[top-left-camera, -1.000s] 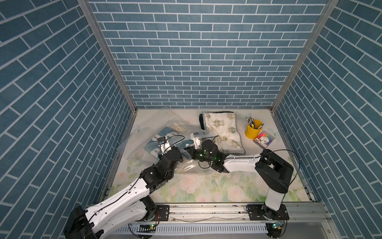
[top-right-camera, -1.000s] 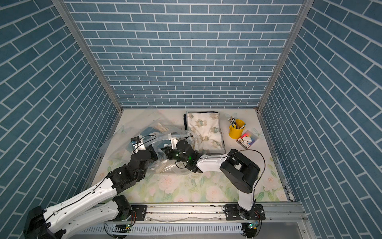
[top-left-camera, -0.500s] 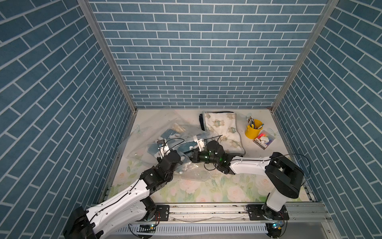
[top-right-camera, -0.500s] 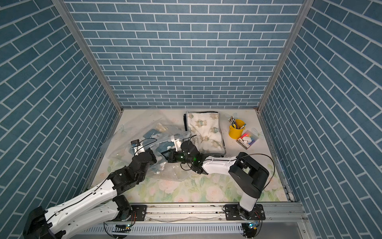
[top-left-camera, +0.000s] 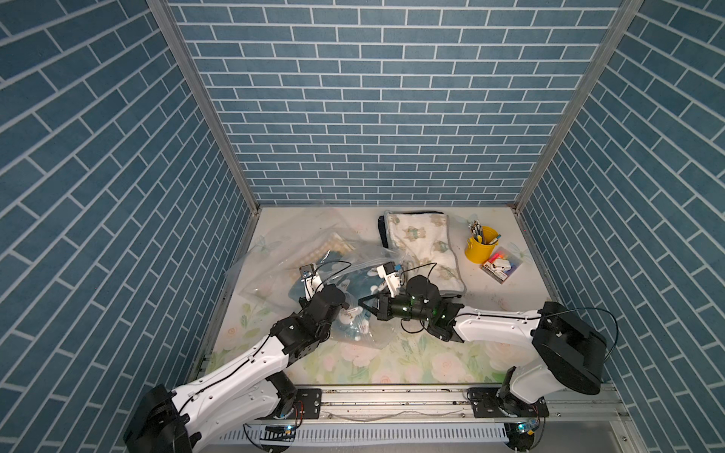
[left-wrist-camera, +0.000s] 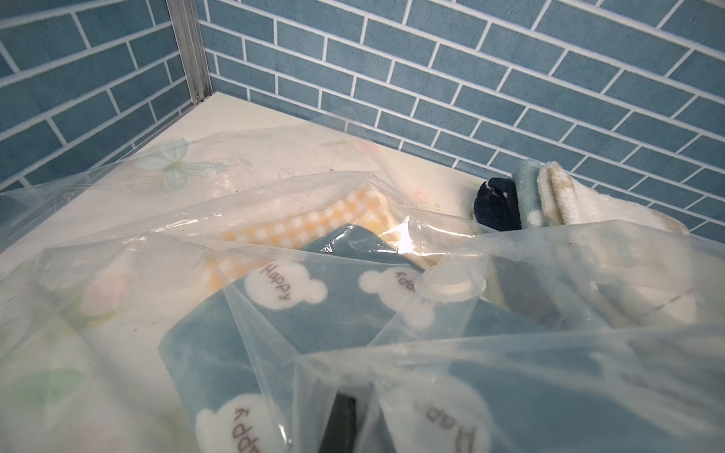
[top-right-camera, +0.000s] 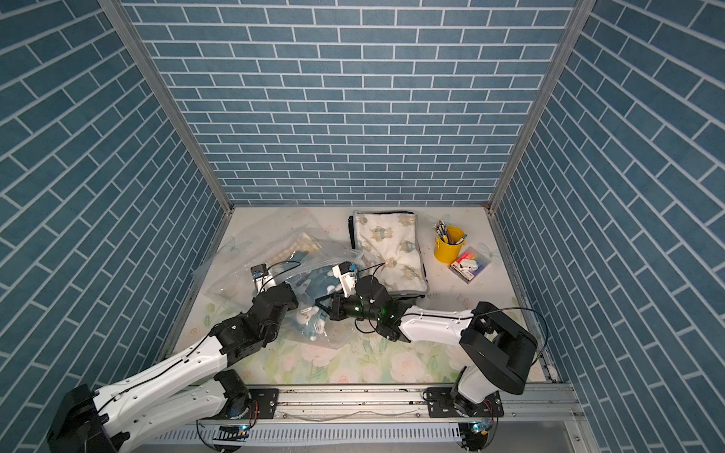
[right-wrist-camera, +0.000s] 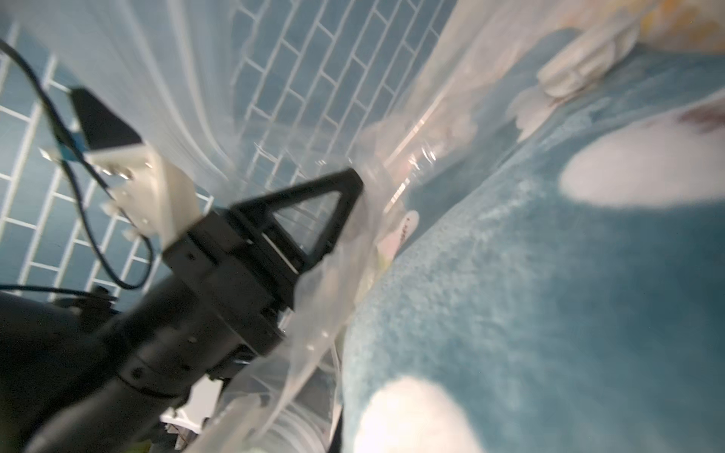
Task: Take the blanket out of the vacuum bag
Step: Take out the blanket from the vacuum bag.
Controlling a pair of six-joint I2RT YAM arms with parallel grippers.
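Note:
The clear crinkly vacuum bag point(top-left-camera: 282, 251) point(top-right-camera: 251, 251) lies at the table's left middle, its white valve cap point(left-wrist-camera: 447, 284) on top. Inside it is the blue blanket point(top-left-camera: 361, 282) point(left-wrist-camera: 314, 313) with white "Happy" patches. My left gripper point(top-left-camera: 347, 305) point(left-wrist-camera: 345, 423) is shut on a bunched fold of the bag's plastic. My right gripper point(top-left-camera: 364, 308) point(right-wrist-camera: 337, 435) faces it from the right. It is shut at the edge of the blanket point(right-wrist-camera: 549, 294), with plastic pressed against its other side. Most of its own fingers are hidden from its wrist camera. The two grippers nearly touch.
An orange checked cloth point(top-left-camera: 337, 245) also lies inside the bag, further back. A stack of folded cream, pale blue and navy blankets point(top-left-camera: 423, 247) sits at the back middle. A yellow cup of pens point(top-left-camera: 480, 247) and a marker pack point(top-left-camera: 502, 268) stand at the back right.
The right arm has drawn back to the right and a little toward the front, pulling the blue blanket and bag mouth with it. The left gripper has stayed almost in place.

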